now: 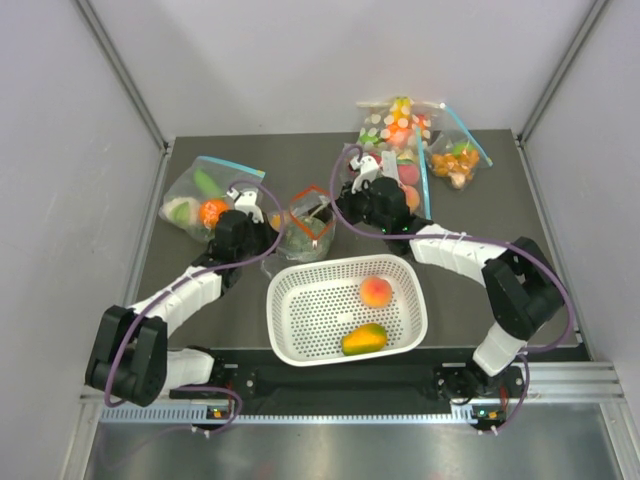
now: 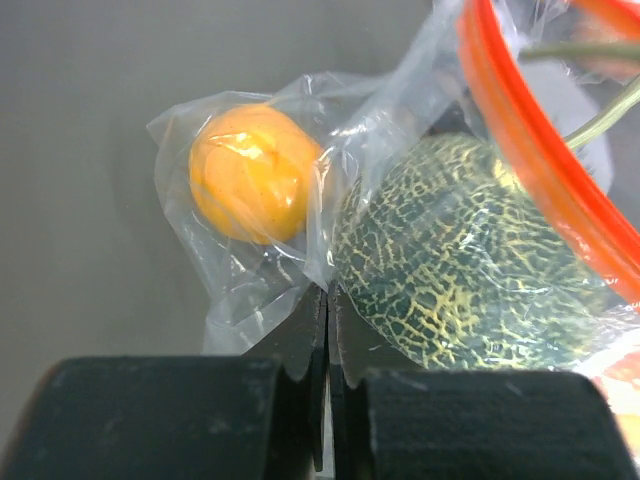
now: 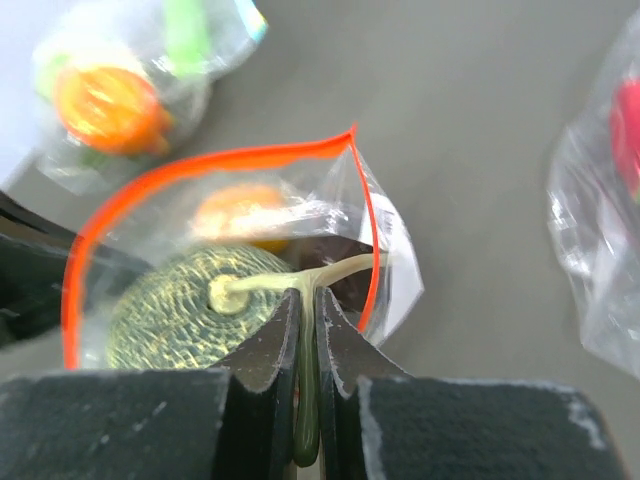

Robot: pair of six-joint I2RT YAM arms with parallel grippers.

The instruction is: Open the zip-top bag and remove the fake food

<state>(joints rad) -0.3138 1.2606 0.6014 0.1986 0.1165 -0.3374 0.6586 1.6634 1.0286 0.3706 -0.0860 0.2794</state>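
Centrally on the dark worktop (image 1: 250, 160), close to its near edge, sits a white perforated basket (image 1: 310, 315) that holds a yellow-orange mango (image 1: 364, 339) and an orange-red peach (image 1: 376, 291). A clear bag with a blue zip strip (image 1: 200, 195) lies towards the left edge, and two more blue-zipped bags (image 1: 398, 125) (image 1: 455, 162) lie at the far right corner. The zip-top bag (image 1: 308, 228) stands in the middle of the worktop, just beyond the basket's far rim and between the two arms, and its red-orange mouth gapes upward in a wide loop. Inside it the dark green netted melon (image 2: 460, 260) fills most of the space, with a small orange (image 2: 255, 170) beside it in a fold of the plastic. The left gripper (image 2: 327, 300) is closed tight with no gap between the jaws. It pinches a crinkle of the bag's film low down, between the orange and the melon. The right gripper (image 3: 305, 300) comes in from the other side, also fully closed, and its fingertips clamp the melon's pale stem (image 3: 262, 285) at the bag's open mouth. Whether plastic is caught in that pinch I cannot tell.
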